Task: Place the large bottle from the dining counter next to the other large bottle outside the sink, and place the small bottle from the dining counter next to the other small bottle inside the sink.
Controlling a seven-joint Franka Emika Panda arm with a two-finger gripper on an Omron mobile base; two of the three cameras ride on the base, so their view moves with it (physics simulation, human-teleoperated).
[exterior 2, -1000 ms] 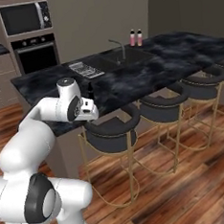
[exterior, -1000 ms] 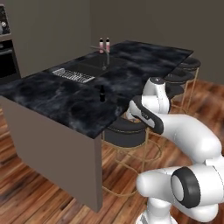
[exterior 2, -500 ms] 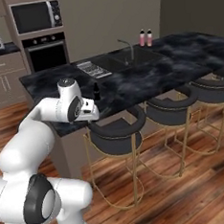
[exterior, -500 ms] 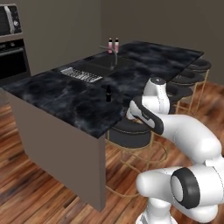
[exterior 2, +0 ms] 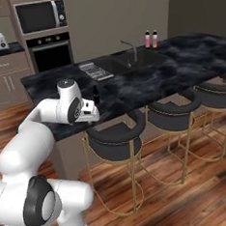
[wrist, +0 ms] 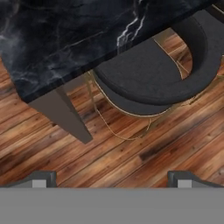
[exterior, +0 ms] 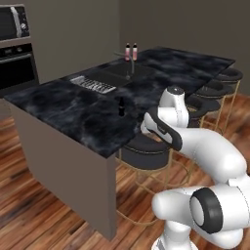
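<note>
Small bottle (exterior: 121, 106), all black, stands upright on the bench (exterior: 73, 107) near its front edge, between the drain rack (exterior: 93, 84) and my arm. My pincer (wrist: 112, 178) hangs released over a dark stool (wrist: 153, 74) and wood floor (wrist: 131, 153), grasping nothing.

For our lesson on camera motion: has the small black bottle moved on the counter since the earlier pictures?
No. The black bottle stands at the same spot relative to the rack; only the camera moved.
</note>
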